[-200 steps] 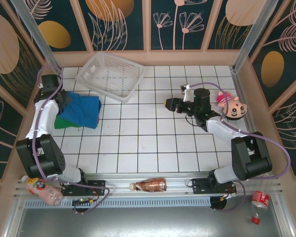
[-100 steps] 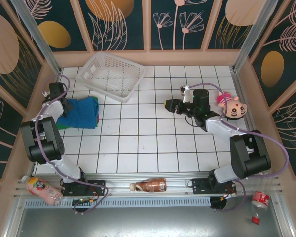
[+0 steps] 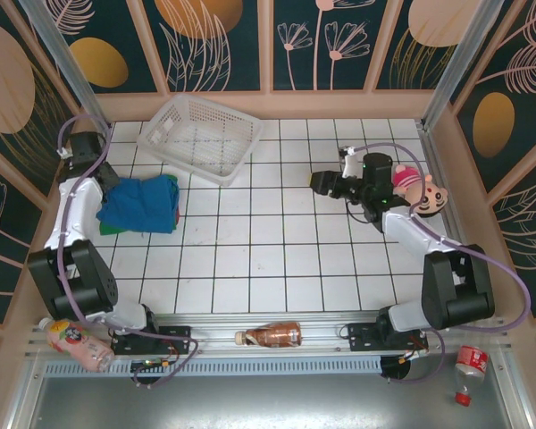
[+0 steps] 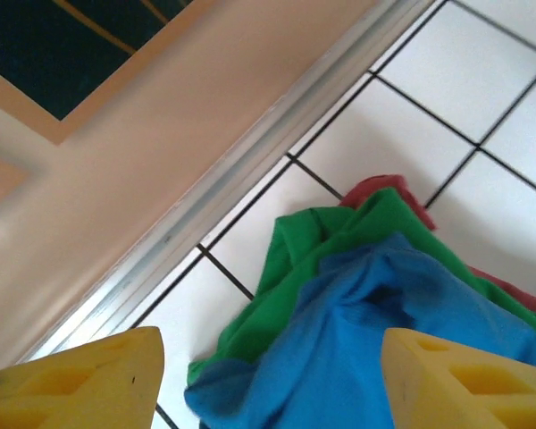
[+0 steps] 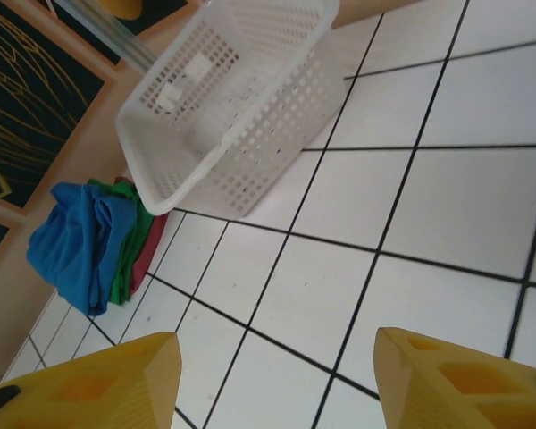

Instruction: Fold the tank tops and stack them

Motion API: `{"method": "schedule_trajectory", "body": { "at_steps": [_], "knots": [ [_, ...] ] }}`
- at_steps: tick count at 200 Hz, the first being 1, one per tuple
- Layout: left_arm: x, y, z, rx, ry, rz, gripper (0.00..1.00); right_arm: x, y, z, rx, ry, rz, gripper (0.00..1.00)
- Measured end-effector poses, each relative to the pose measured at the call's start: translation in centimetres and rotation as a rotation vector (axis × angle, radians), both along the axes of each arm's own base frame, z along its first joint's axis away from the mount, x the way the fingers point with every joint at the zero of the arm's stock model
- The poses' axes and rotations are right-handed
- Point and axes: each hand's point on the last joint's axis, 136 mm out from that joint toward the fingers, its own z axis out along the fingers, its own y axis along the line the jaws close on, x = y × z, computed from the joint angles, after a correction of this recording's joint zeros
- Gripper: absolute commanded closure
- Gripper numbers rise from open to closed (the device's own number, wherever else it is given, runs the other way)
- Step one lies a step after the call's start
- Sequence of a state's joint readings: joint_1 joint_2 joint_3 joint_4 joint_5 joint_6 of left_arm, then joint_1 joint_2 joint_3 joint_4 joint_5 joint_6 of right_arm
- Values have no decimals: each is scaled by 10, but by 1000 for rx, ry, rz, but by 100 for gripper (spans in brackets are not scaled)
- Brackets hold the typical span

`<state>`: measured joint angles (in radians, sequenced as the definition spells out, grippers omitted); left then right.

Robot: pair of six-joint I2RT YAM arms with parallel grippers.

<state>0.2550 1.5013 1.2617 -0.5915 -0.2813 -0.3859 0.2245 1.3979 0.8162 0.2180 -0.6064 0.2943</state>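
Tank tops (image 4: 384,295) lie stacked just beyond the left tool (image 4: 268,371), wide open, empty.

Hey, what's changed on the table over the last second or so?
The left fingers opened, let go of the blue tank top and drew back toward the left wall. The right fingers, open, shifted right toward the pink toy. The green tank top and maroon tank top beneath it and the white basket stayed put.
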Motion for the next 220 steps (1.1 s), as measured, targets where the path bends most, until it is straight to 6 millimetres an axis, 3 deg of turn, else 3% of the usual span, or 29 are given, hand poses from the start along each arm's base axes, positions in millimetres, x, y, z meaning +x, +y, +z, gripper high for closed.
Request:
{"method": "schedule_trajectory", "body": {
  "at_steps": [32, 50, 68, 116, 153, 193, 220],
  "knots": [
    [11, -69, 4, -160, -48, -167, 49, 1, -13, 4, -10, -15, -18, 41],
    [14, -115, -14, -259, -22, -268, 56, 1, -15, 4, -10, -13, -18, 41],
    [16, -139, -37, -335, 14, -320, 62, -1, -16, 4, -10, -10, -19, 41],
    [35, -160, -93, -448, 76, -369, 64, -8, -19, -1, -16, 1, -18, 41],
    [51, -168, -121, -483, 105, -402, 60, -12, -23, -4, -20, 9, -25, 41],
    [63, -172, -111, -475, 77, -454, 43, -16, -25, 6, -23, -17, -24, 40],
    [56, -172, -81, -431, 51, -507, 28, -14, -33, 12, -23, -36, -44, 40]
  ]
}}
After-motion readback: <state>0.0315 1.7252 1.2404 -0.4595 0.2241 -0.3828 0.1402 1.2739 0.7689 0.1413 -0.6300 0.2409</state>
